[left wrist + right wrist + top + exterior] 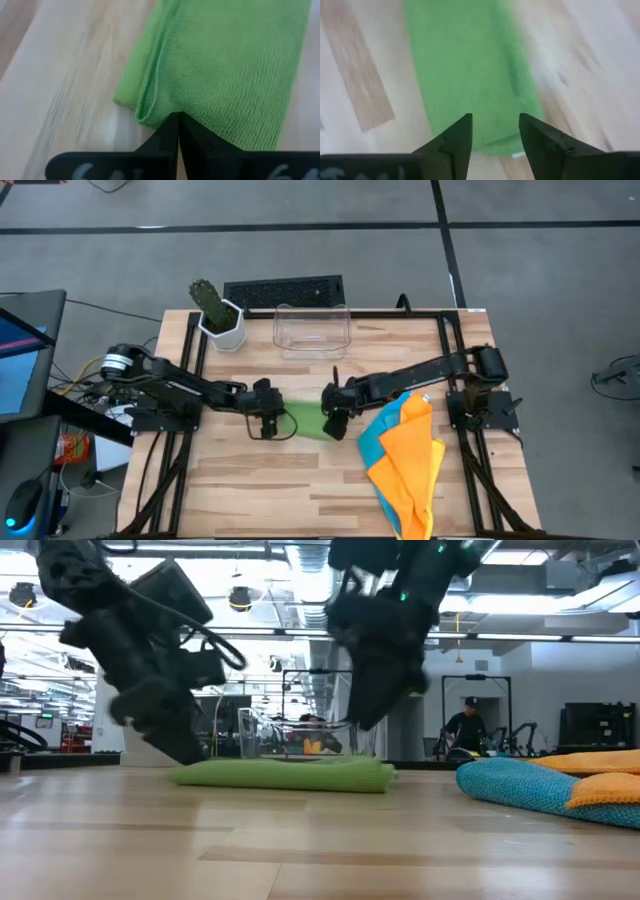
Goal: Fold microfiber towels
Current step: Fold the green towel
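A green towel (305,420), folded into a long narrow strip, lies flat on the table's middle (290,775). My left gripper (270,425) is down at the strip's left end with its fingers shut (177,122). My right gripper (335,423) hovers open above the strip's right end (470,75), one finger on either side of it and clear of the cloth (368,722). A blue towel (372,438), an orange towel (410,465) and a yellow towel (600,758) lie heaped at the right. My left gripper's shut fingertips meet the green towel at its left end edge (162,112), where the folded layers show. The fingers slant down from the table's left. The towel lies flat on the wood. Whether any cloth is caught between the fingers I cannot tell.
A clear plastic bin (312,330) stands at the table's far middle, a white pot with a cactus-like plant (220,315) at the far left, a black keyboard (283,290) behind them. Bare wood (280,480) lies near the front. A person (467,725) stands in the room beyond.
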